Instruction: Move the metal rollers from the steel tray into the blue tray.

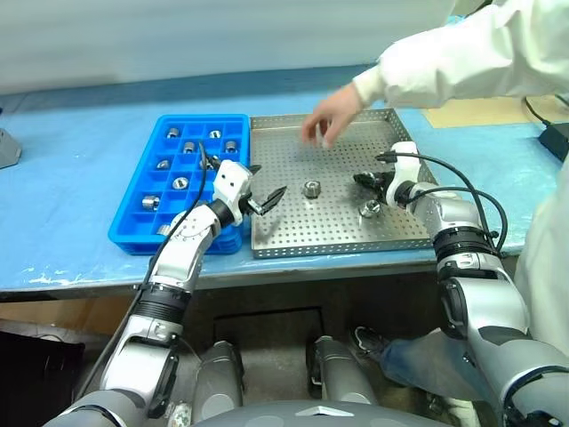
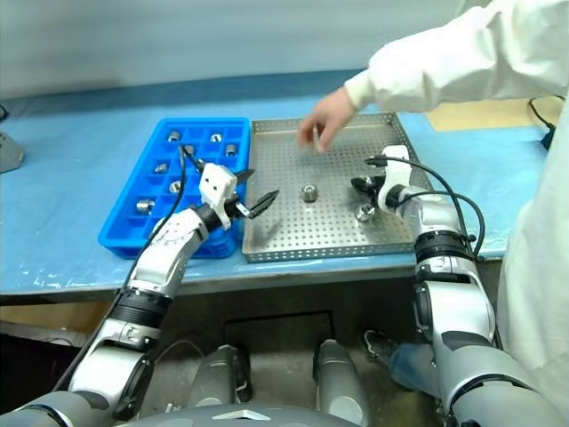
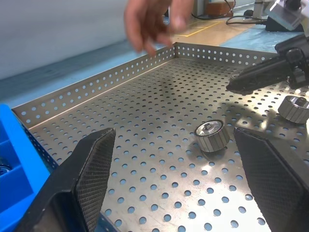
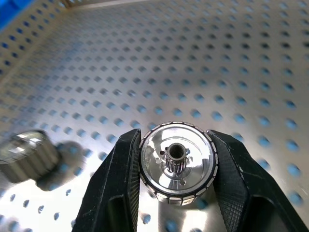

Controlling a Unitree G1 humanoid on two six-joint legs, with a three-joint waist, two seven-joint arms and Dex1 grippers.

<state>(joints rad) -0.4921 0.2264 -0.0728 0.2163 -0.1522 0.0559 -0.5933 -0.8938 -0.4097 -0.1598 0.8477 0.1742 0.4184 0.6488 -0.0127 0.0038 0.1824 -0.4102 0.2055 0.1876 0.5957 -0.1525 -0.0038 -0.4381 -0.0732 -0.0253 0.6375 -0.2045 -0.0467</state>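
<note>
Right wrist view has the money shot: one metal roller (image 4: 177, 163) sits squarely between the right gripper (image 4: 177, 166) fingers, pinched on both flanks, its hollow hub end facing the camera, so its axis runs along the gripper, not across it. It's low over the steel tray (image 1: 293, 240), toward the tray's right side. I can't tell if it's off the floor yet.

A second roller (image 1: 311, 189) stands free near the middle of the tray, between the two arms, closer to the left gripper (image 1: 265, 199), which hovers spread wide and empty by the tray's left rim, next to the blue tray (image 1: 133, 233). That one already has rollers in several cells.

So the pinched roller has to cross the whole steel tray leftward to reach the blue one. A person's hand (image 1: 331, 117) is hanging over the far part of the tray too.
</note>
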